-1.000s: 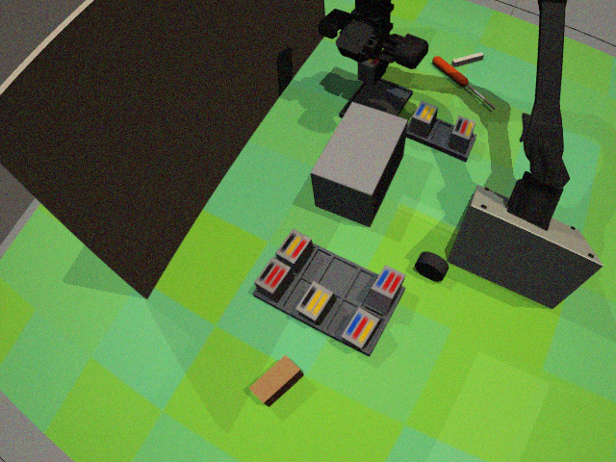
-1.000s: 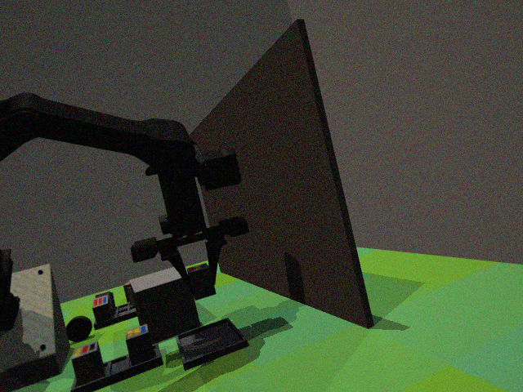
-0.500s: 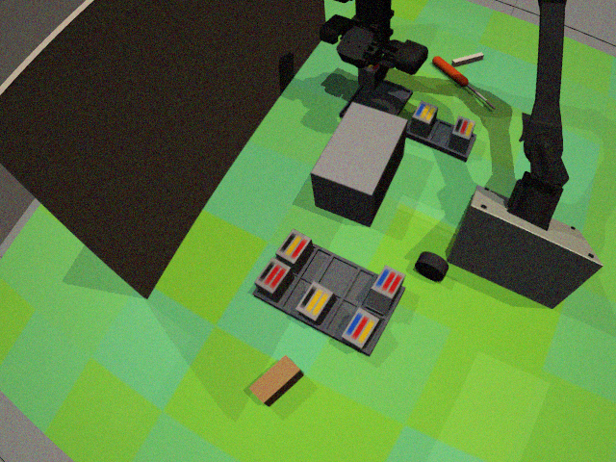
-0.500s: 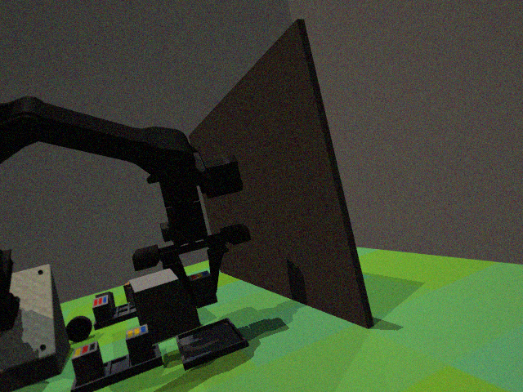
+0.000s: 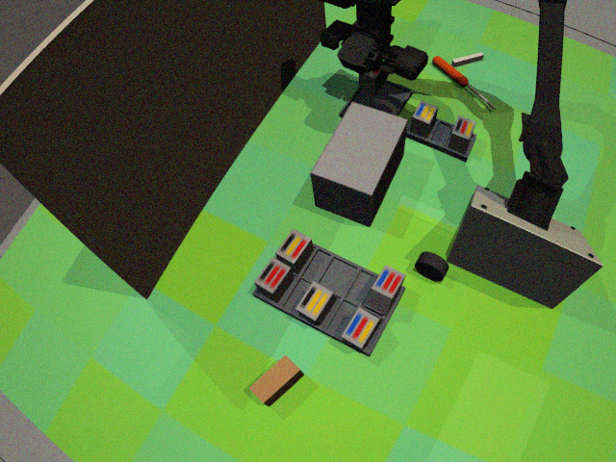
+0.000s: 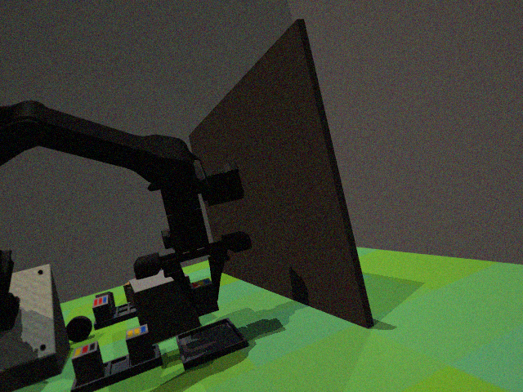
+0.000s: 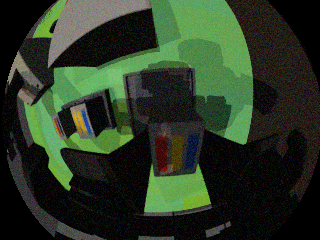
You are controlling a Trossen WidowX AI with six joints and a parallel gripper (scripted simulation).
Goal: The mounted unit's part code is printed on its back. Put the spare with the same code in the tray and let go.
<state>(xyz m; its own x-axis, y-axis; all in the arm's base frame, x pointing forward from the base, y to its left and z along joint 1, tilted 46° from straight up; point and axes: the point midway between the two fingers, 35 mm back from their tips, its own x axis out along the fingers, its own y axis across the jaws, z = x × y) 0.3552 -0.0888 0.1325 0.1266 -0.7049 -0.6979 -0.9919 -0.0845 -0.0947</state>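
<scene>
My gripper (image 5: 372, 83) (image 6: 205, 305) (image 7: 171, 130) is shut on a dark block (image 6: 205, 297) (image 7: 176, 152) with red, yellow and blue stripes, read left to right in the wrist view. It holds the block upright a little above the shallow dark tray (image 5: 399, 100) (image 6: 216, 355) (image 7: 130, 102). The block covers part of the tray in the wrist view. I cannot make out the mounted unit or its printed back. A small rack (image 5: 440, 133) holds a blue-yellow-yellow block (image 5: 425, 113) (image 6: 137, 331) (image 7: 82, 121) and a black-red-yellow block (image 5: 463, 128) (image 6: 85, 349).
A grey-topped box (image 5: 363, 143) (image 6: 163, 301) stands beside the tray. A tall dark panel (image 5: 173, 114) (image 6: 274, 168) stands on the other side. A larger rack (image 5: 343, 270) bears several striped blocks. A screwdriver (image 5: 449, 70), a black disc (image 5: 431, 266) and a brown block (image 5: 275, 379) lie around.
</scene>
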